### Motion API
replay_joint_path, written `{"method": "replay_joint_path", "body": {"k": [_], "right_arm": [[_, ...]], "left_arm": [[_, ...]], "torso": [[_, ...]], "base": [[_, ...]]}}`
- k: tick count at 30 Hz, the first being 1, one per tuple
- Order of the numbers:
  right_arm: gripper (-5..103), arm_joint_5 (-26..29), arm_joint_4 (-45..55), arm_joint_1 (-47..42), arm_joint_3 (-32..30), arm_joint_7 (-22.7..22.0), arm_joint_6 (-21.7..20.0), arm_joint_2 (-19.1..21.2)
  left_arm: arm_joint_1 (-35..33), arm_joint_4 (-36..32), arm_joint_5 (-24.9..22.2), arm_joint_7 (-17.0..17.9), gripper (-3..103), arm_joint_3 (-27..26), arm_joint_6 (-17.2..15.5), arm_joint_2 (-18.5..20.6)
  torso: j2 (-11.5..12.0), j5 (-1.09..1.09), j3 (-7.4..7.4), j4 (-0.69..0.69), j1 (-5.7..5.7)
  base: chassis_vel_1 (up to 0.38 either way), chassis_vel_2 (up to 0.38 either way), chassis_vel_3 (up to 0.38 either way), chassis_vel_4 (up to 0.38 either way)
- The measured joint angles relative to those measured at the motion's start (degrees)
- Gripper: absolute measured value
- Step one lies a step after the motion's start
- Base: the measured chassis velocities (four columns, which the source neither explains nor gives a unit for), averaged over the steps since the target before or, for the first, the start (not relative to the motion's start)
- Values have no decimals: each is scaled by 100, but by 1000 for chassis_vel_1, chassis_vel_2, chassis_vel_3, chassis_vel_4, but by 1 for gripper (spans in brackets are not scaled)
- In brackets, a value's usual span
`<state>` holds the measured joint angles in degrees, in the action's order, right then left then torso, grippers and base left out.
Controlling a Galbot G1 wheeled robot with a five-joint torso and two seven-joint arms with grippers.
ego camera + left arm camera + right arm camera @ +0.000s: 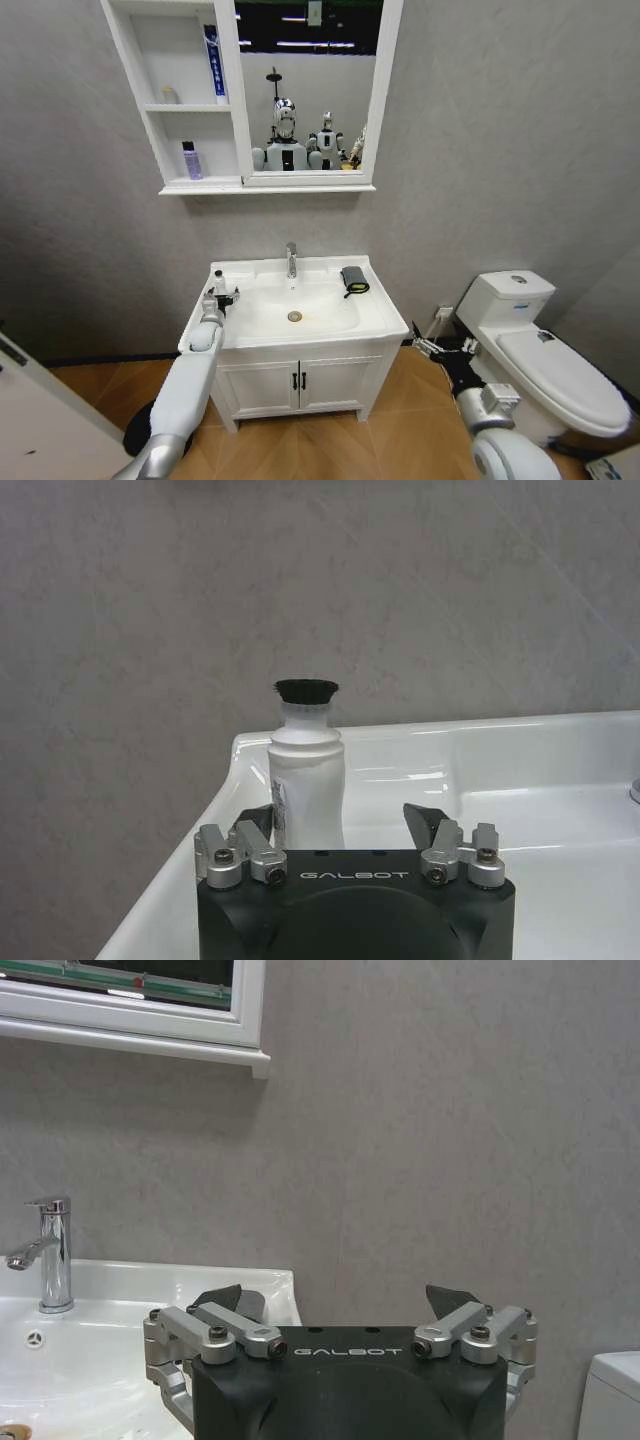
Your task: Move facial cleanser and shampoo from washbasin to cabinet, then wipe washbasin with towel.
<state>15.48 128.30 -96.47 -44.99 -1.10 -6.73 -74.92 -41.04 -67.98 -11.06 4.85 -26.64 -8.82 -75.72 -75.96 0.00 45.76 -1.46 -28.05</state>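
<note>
- Head view: the left gripper (pixel 221 296) reaches over the washbasin (pixel 385 318) at its far-left corner, around a small white bottle (pixel 218 282). The towel (pixel 353 279) lies on the far-right rim, right of the tap (pixel 291 259). The cabinet (pixel 140 95) up on the wall already holds a white-and-blue tube (pixel 212 63) and a purple bottle (pixel 190 160). The right gripper (pixel 428 347) hangs low between the basin and the toilet (pixel 560 370).
- Left wrist view: the left gripper's (pixel 340 825) fingers are spread; the black-capped white bottle (pixel 307 785) stands upright, nearer one finger than the other. Closing off-centre could tip it or push it off the rim.
- Right wrist view: the right gripper (pixel 337 1305) is spread wide and empty, just off the basin's right edge.
</note>
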Motion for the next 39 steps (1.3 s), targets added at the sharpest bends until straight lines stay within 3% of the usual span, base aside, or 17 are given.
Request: {"method": "replay_joint_path", "body": {"k": [11, 16, 22, 24, 25, 27, 28, 30, 31, 33, 39], "right_arm": [[100, 25, -45, 4, -25, -1, 39, -12], [100, 39, -67, 12, -29, 0, 63, -1], [100, 45, -70, 22, -26, 1, 63, 15], [100, 35, -92, 20, -18, 1, 67, 23], [100, 35, -92, 20, -18, 1, 67, 23], [100, 6, -145, 10, 5, 0, 75, 10], [100, 6, -145, 10, 5, 0, 75, 10], [100, -57, -216, -2, 29, 2, 112, -11], [100, -57, -216, -2, 29, 2, 112, -11], [100, -73, -242, 0, 48, 4, 120, -10], [100, -80, -293, 61, 86, 1, 121, 9]], "left_arm": [[-8, -83, -14, 59, 34, 11, -48, 10], [-34, -140, -18, 92, 32, -13, -52, 31], [-132, -845, -182, 345, 32, -13, -232, 235], [-199, -1503, -330, 640, 32, 9, -638, 538], [-199, -1503, -330, 640, 32, 9, -638, 538], [-253, -2072, -682, 943, 32, 40, -1122, 821], [-253, -2072, -682, 943, 32, 40, -1122, 821], [-347, -2869, -1199, 1276, 32, 48, -1810, 1183], [-347, -2869, -1199, 1276, 32, 48, -1810, 1183], [-423, -3532, -1596, 1419, 32, 50, -2222, 1480], [-178, -4330, -2273, 1669, 32, 106, -2698, 1807]], "torso": [[0, 0, 0, 0, 0], [0, 0, 0, 0, 0], [0, -1, 0, 0, 0], [-1, 0, 0, 0, 0], [-1, 0, 0, 0, 0], [0, 0, 0, 1, 0], [0, 0, 0, 1, 0], [-1, 0, 0, 0, 0], [-1, 0, 0, 0, 0], [-1, 0, -1, 1, 0], [-1, 0, -1, 1, 1]], "base": [[0, 0, 0, 0], [0, 0, 0, 0], [0, 0, 0, 0], [0, 0, 0, 0], [0, 0, 0, 0], [0, 0, 0, 0], [0, 0, 0, 0], [0, 0, 0, 0], [0, 0, 0, 0], [0, 0, 0, 0], [0, 0, 0, 0]]}}
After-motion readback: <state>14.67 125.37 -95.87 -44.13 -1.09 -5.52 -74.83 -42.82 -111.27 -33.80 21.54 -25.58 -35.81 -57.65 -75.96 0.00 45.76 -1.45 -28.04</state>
